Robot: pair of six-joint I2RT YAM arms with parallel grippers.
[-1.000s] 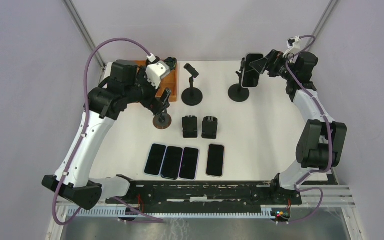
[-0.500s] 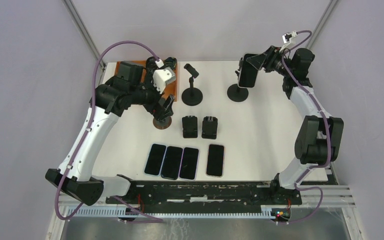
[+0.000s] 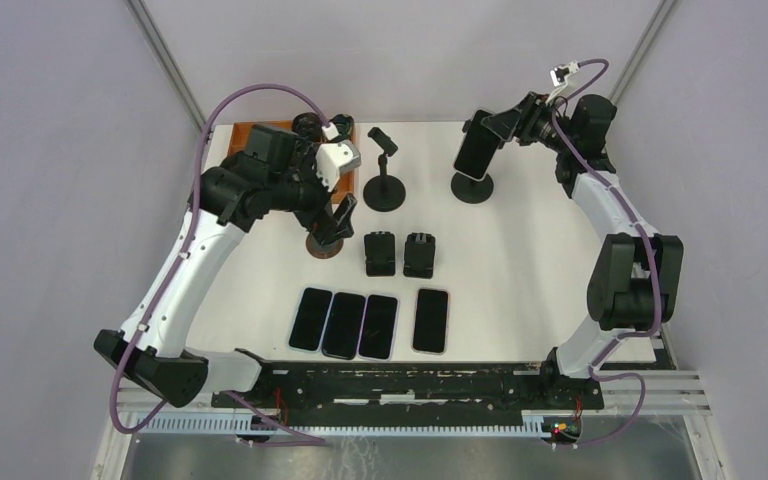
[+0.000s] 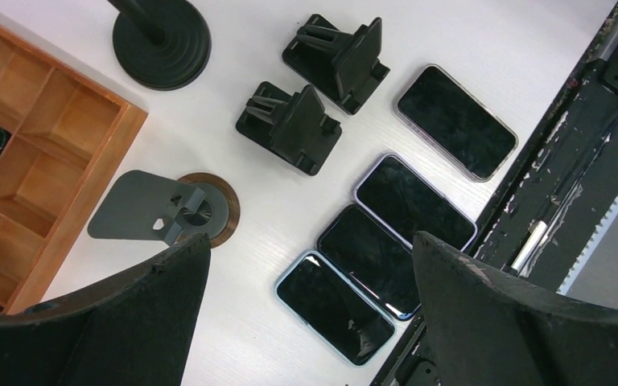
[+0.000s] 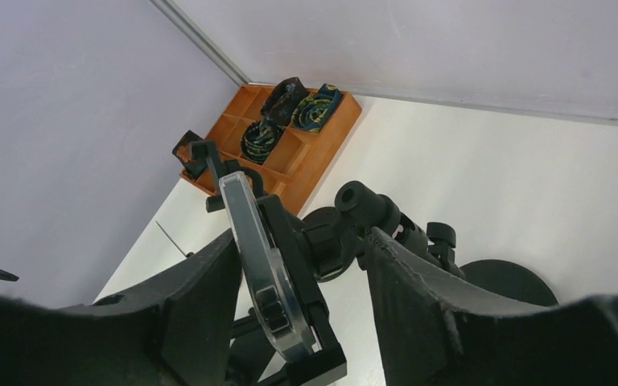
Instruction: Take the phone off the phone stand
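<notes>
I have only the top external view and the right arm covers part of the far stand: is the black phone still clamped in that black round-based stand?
Observer: Yes. The right wrist view shows the black phone edge-on inside the cradle of the black round-based stand.
Operator: Where are the right tool's fingers?
Observer: The right tool straddles phone and cradle, one finger each side; contact is unclear.
Operator: Is the left tool carrying anything?
Observer: No. The left wrist view shows the left tool open and empty above four flat dark phones.
</notes>
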